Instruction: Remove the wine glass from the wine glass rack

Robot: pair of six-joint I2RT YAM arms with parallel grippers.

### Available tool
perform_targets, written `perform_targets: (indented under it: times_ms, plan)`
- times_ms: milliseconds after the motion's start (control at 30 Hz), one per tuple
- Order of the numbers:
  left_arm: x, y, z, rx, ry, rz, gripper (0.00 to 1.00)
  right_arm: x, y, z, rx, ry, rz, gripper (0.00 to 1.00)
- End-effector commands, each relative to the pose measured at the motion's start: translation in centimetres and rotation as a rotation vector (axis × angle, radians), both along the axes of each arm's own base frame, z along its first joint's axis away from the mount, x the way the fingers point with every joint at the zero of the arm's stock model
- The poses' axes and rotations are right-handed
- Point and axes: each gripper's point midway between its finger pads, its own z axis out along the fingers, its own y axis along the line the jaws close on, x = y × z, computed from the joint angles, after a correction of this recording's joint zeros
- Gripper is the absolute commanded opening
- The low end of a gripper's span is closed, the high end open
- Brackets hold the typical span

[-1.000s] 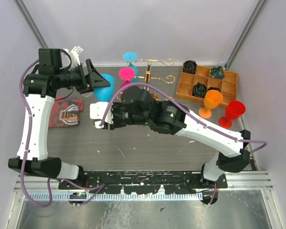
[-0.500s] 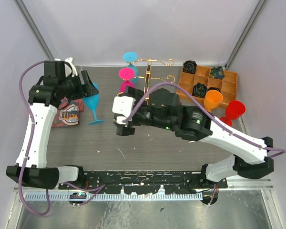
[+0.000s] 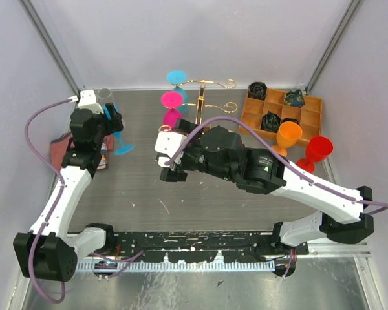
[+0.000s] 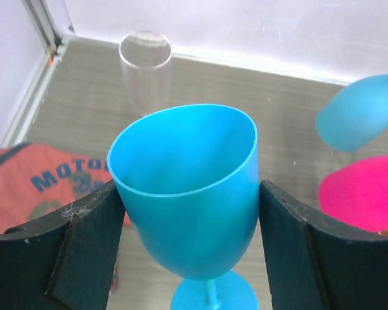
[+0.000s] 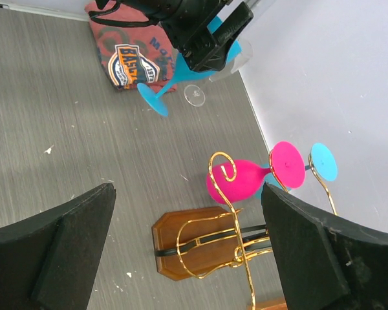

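Note:
The blue wine glass (image 4: 187, 194) stands upright between the black fingers (image 4: 84, 245) of my left gripper (image 4: 187, 190), which is shut on its bowl. From above, this gripper (image 3: 113, 123) is at the back left, and the glass's foot (image 3: 123, 150) is above the table; I cannot tell how far. The wine glass rack (image 5: 194, 242), gold wire on a brown base, still holds a pink glass (image 5: 239, 181) and another blue one (image 5: 323, 161) upside down. My right gripper (image 3: 167, 158) hangs wide open and empty beside the rack (image 3: 204, 97), touching nothing.
A clear glass (image 4: 145, 64) stands behind the held one, beside a red-orange cloth (image 4: 39, 181). At the back right sits an orange-brown compartment tray (image 3: 249, 121) holding dark items. An orange glass (image 3: 288, 137) and a red glass (image 3: 317, 152) stand in front of it.
My right gripper opened and drew back to the right, toward the rack. My left arm carried the blue glass left and down, turning it upright.

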Motion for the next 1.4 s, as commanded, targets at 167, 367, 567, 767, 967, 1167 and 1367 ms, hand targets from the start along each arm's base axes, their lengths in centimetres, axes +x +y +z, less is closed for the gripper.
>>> perform_targets:
  times_ms: [167,367,567,767,967,1167,1367]
  plan:
    - [3.7,0.9,-0.5,0.069,-0.263,0.04,0.67,1.5,-0.4,1.1,0.058,-0.011,-0.075,1.0]
    - [3.7,1.7,-2.4,0.105,-0.357,0.135,0.68,2.3,-1.3,0.7,0.072,0.022,-0.094,1.0]
    - [4.6,2.1,-4.2,0.231,-0.401,0.216,0.71,2.8,-1.4,-0.2,0.082,0.069,-0.076,1.0]
    - [5.1,1.7,-5.4,0.303,-0.423,0.31,0.75,3.5,-1.9,-0.3,0.088,0.083,-0.087,1.0]
    - [5.1,1.1,-7.1,0.323,-0.423,0.366,0.8,4.0,-2.5,-0.5,0.088,0.089,-0.099,1.0]
    - [5.1,0.8,-8.4,0.296,-0.403,0.365,0.86,4.3,-3.1,-0.7,0.086,0.098,-0.106,1.0]
    - [5.6,0.6,-9.2,0.296,-0.389,0.36,0.99,4.4,-3.3,-1.0,0.08,0.109,-0.109,1.0]
